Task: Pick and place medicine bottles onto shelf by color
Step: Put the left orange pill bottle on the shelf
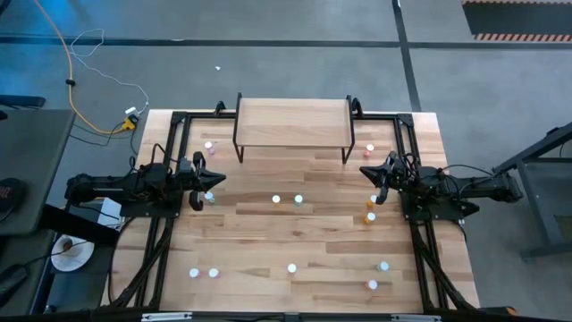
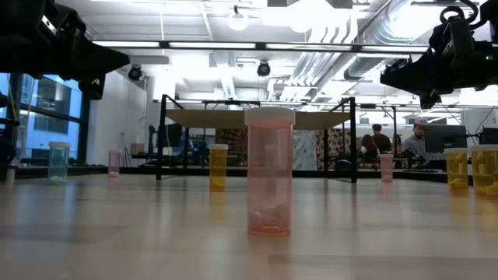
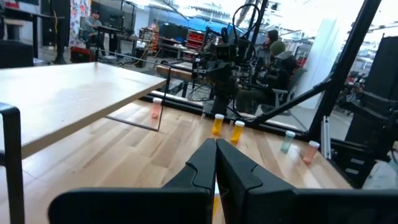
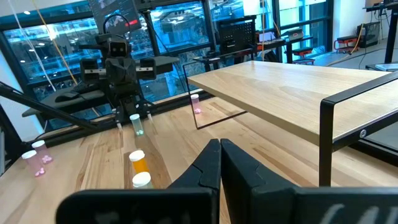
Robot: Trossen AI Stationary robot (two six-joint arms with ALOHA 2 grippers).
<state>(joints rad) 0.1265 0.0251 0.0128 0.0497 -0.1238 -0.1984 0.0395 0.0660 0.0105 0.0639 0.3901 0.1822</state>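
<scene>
The shelf (image 1: 293, 123), a light-wood platform on thin black legs, stands at the table's far middle with nothing on it. Small white-capped medicine bottles stand upright, scattered over the table: a pink one (image 1: 209, 146) and a teal one (image 1: 211, 197) at the left, two (image 1: 276, 199) in the middle, orange ones (image 1: 370, 216) at the right, several (image 1: 291, 267) near the front edge. My left gripper (image 3: 216, 144) hovers shut at the table's left side, pointing level toward the right. My right gripper (image 4: 220, 144) hovers shut at the right side, facing it. Neither touches anything.
Black frame rails (image 1: 170, 143) run along the table's left and right sides beside the arms. A pink bottle (image 2: 269, 173) stands close to the near edge in the low view. Bare tabletop (image 1: 295, 237) lies between the bottle groups. People sit at desks in the room beyond.
</scene>
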